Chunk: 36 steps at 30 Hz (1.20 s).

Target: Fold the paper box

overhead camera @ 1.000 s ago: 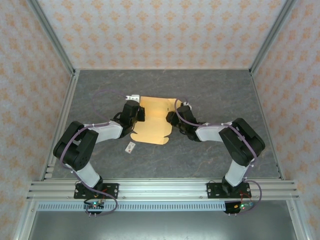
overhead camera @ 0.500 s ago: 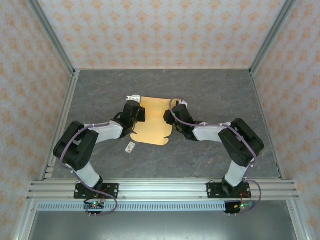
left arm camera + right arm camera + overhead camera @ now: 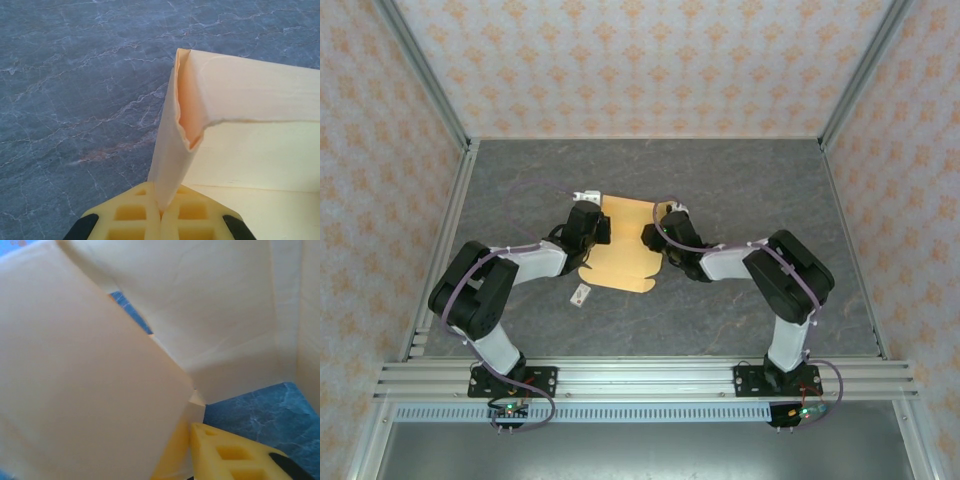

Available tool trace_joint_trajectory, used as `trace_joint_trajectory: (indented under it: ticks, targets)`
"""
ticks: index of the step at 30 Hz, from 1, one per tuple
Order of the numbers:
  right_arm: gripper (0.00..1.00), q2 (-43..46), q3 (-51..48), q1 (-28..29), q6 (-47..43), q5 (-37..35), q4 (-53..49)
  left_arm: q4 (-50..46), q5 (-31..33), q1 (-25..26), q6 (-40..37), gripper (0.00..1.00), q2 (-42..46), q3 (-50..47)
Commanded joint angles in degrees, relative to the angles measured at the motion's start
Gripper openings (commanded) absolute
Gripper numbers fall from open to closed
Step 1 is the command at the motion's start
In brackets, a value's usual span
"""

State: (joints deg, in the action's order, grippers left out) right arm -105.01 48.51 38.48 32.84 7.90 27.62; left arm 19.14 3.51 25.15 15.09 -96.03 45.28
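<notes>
Tan paper box (image 3: 620,255) flap pinched by left jaws.

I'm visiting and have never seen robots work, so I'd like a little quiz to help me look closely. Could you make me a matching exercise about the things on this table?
Things:
1. paper box
2. white tag
3. left arm's fingers
4. table

Descriptions:
A. dark grey with a marbled pattern
B. closed on a raised flap
C. light orange-tan, between the two arms
D. small, lying loose on the table beside the left arm, apart from the box

Pairs: 1-C, 2-D, 3-B, 4-A
</notes>
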Motion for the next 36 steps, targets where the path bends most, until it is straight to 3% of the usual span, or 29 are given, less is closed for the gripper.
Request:
trace_joint_trajectory:
  ticks: [1, 13, 19, 28, 36]
  targets:
    - [0.38, -1.2, 1.5, 0.7, -0.4, 3.9, 3.6, 1.4, -0.7, 1.1, 0.7, 0.00, -0.5, 2.0]
    - [0.49, -3.7, 0.7, 0.7, -1.3, 9.2, 6.7, 1.5, -0.4, 1.2, 0.8, 0.00, -0.6, 1.8]
    - [0.49, -3.7, 2.6, 0.7, -3.9, 8.5, 0.8, 1.6, -0.3, 1.2, 0.8, 0.00, -0.9, 1.9]
    - [0.61, 8.0, 1.4, 0.4, -13.1, 1.8, -12.8, 0.6, 2.8, 1.2, 1.1, 0.00, -0.7, 2.3]
    - [0.68, 21.0, -1.9, -1.8, -19.0, 1.3, -23.0, 0.5, 4.4, 1.1, 1.7, 0.00, -0.9, 2.8]
